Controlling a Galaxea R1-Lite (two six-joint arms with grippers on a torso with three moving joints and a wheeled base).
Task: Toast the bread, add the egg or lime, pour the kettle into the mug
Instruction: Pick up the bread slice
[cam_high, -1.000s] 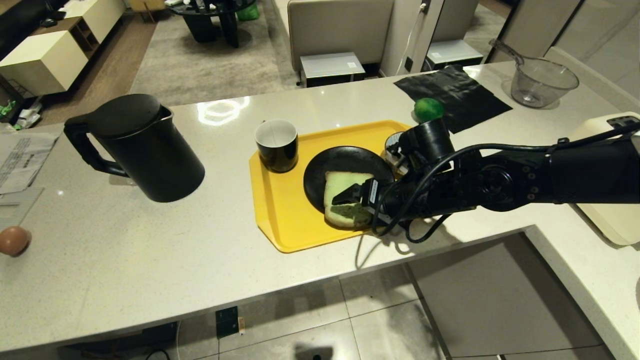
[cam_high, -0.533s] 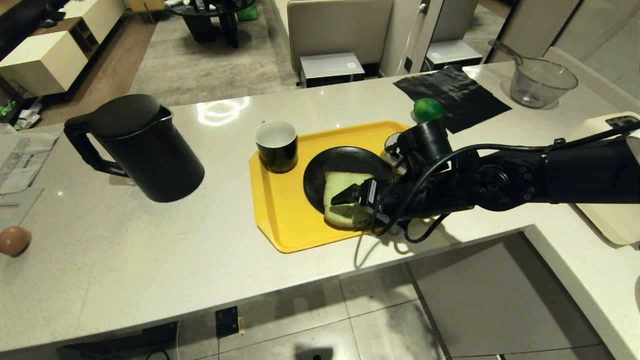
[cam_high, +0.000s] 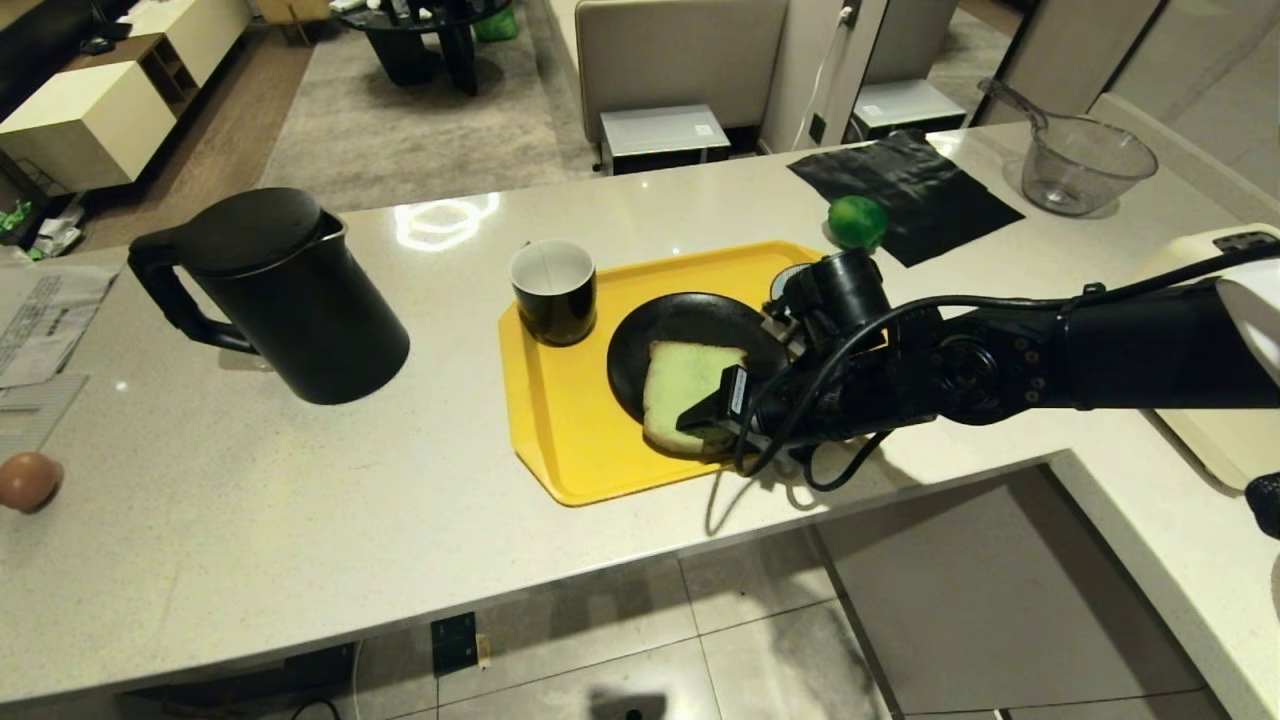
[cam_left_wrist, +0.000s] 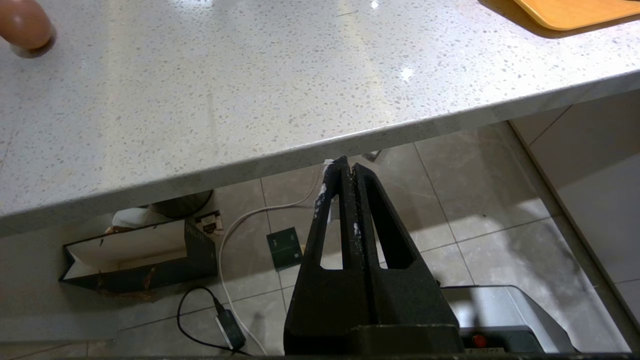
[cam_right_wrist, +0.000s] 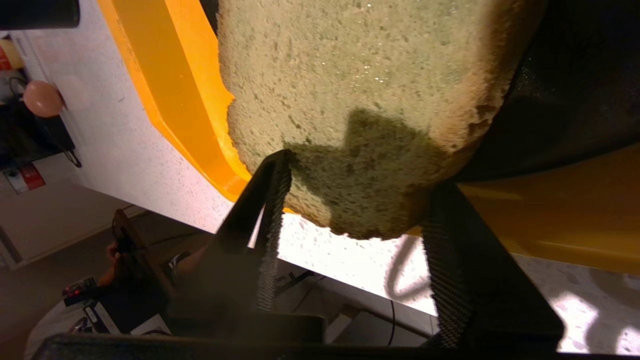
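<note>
On the yellow tray (cam_high: 560, 440) near the counter's front edge sits a black plate (cam_high: 680, 320), and the bread (cam_high: 685, 385) lies half on it, its near end hanging over the plate's rim toward the tray's front lip. The right gripper (cam_high: 705, 420) reaches in from the right, low over the tray, and its two fingers straddle the bread's near corner; in the right wrist view the bread (cam_right_wrist: 360, 100) fills the space between the ribbed fingers (cam_right_wrist: 272, 215), with both pads at or just beside the crust, the jaws about half spread. Whether they press on the slice I cannot tell.

The mug (cam_high: 553, 290) stands on the tray's far left corner, clear of the plate. The kettle (cam_high: 285, 295) stands on the counter (cam_high: 250, 520) well to the left of the tray, handle pointing left. The lime (cam_high: 857, 222) rests just beyond the tray's far right corner, against a black cloth (cam_high: 905, 190). A brown egg (cam_high: 28, 481) lies at the counter's far left edge.

The left gripper (cam_left_wrist: 347, 172) hangs below the counter's edge over the tiled floor, its fingers pressed together and empty.
</note>
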